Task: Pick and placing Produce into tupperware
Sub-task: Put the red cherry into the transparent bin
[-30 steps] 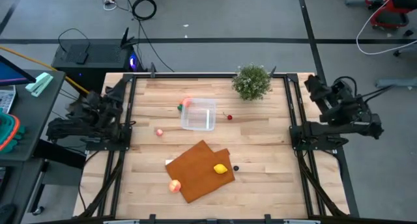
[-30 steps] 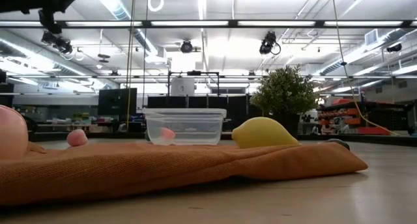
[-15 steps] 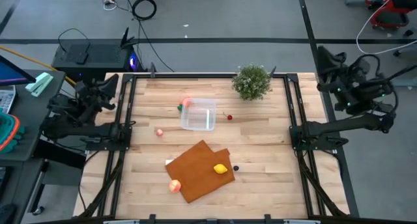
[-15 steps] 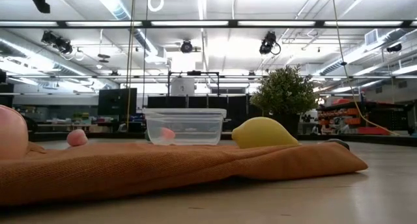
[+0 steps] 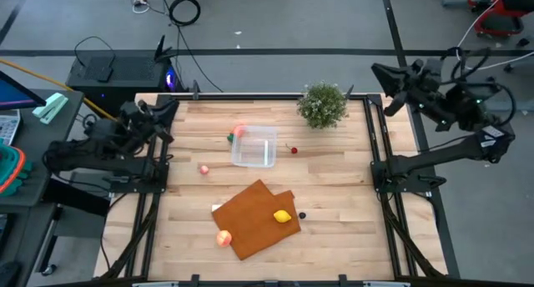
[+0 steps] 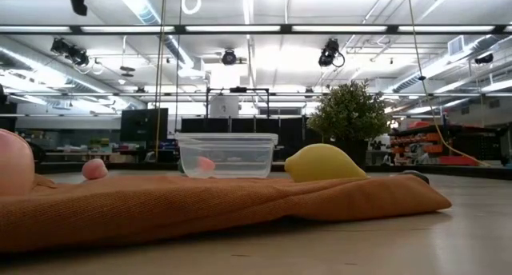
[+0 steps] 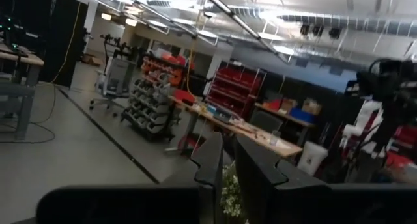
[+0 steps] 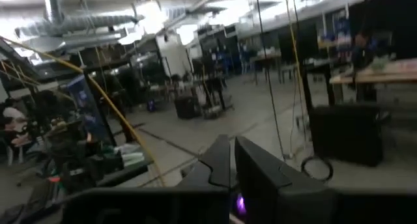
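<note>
High view: our left gripper [image 5: 163, 112] looks slightly open, right gripper [image 5: 380, 73] closed, both empty; lemon [image 5: 284, 216], six o'clock of tupperware [image 5: 254, 147], seems light, slippery — grasp its middle.

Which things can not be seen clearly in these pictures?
- Small pieces near the container, high view: the green one, red one and dark one are too small to identify.
- Peach fruit, low view: cut off by the picture's edge.
- Table surface, both wrist views: not shown; the fingers point into the room.
</note>
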Motion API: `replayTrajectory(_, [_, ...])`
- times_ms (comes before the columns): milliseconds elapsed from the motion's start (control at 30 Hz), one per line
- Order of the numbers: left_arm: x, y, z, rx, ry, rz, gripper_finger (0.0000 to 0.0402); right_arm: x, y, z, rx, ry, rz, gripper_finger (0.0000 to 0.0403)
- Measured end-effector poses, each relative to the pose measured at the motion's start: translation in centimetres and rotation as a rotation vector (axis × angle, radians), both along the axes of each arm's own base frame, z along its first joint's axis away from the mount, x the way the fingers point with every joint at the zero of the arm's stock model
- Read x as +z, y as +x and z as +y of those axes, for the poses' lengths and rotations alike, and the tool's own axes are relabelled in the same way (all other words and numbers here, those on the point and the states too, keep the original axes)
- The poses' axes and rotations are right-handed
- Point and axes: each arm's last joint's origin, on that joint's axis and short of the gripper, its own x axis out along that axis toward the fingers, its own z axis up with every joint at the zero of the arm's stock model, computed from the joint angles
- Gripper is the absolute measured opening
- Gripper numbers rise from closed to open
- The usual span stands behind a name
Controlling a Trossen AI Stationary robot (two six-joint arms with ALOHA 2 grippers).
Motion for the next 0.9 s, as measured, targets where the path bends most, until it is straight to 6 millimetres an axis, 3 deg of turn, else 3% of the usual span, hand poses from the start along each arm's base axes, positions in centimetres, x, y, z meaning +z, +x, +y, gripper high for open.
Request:
replayTrajectory(133, [1.8, 0.6, 0.0, 0.036, 0.028, 0.078, 0.0057, 0.1, 1.4, 0.0, 0.037, 0.048, 0.088, 0.0000])
replayTrajectory(267, [3.0, 0.6, 0.3, 0.101, 0.021, 0.153, 0.0056, -1.1, 4.1, -0.8, 0.028, 0.096, 0.225, 0.0000])
replayTrajectory(700, [2.8, 1.4, 1.0, 0.158, -0.057, 0.197, 0.0051, -8.6, 15.4, -6.2, 0.310, 0.342, 0.635, 0.0000])
replayTrajectory(900, [2.1, 2.4, 1.0, 0.126, -0.069, 0.259, 0.0056, -12.9, 19.3, -7.8, 0.392, 0.389, 0.821, 0.0000])
